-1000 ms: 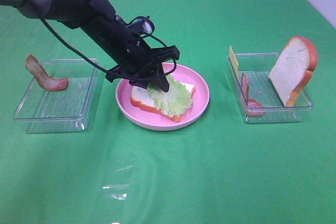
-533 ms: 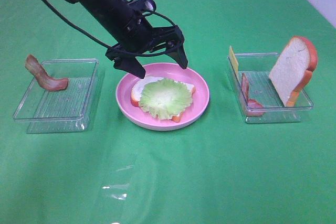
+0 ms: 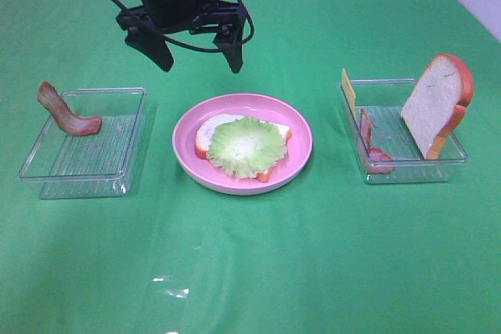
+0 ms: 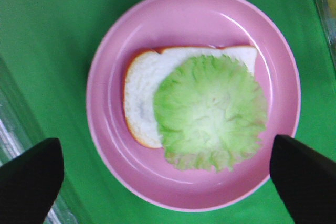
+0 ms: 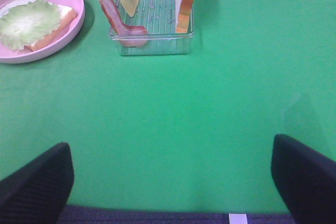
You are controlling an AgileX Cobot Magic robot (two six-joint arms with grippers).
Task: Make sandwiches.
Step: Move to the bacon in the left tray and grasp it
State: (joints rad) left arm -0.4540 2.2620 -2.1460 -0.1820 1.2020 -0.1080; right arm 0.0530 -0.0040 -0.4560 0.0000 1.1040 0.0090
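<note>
L fingers (image 3: 200, 64) are hanging spread wide, gripping nothing, over green counter (image 3: 250, 271) at approx 11 o'clock of round pink plate (image 3: 301, 142). On plate, white bread slice w/ orange crust (image 3: 205, 137) is lying flat, pale green ruffled lettuce (image 3: 245, 145) resting on it. R fingers (image 5: 170, 187) are gaping wide too, empty. At plate's 3 o'clock, clear plastic tray (image 3: 407, 171) is holding upright bread slice (image 3: 437, 103), yellow cheese (image 3: 347, 91), prob. one bacon strip (image 3: 368, 142).
</note>
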